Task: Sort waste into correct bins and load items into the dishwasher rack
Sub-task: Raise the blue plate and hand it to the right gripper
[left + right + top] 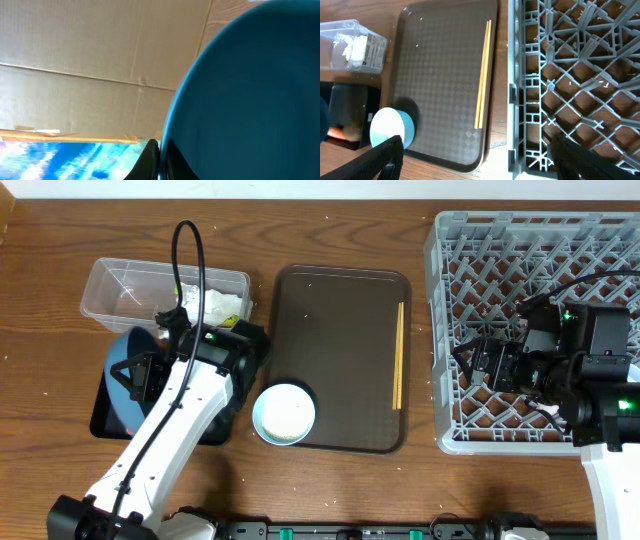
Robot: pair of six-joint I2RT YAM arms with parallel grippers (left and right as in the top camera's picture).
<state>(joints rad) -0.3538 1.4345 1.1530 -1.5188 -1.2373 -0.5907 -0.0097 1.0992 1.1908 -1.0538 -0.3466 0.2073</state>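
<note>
Dark blue plate [122,368] tilted over black tray [103,416], blue-rimmed white bowl [284,413] upright, chopsticks [399,355] lying straight, napkin [216,305] in clear tub [110,272], grey rack [437,330] far right

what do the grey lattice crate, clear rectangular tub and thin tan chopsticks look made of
Grey lattice crate: moulded plastic, matte, uniform grid ribs.
Clear rectangular tub: thin glossy plastic, see-through walls.
Thin tan chopsticks: probably wood or bamboo, pale matte tan.

Glossy blue plate [250,90], grey plastic rack [440,340], textured brown tray [340,350]
</note>
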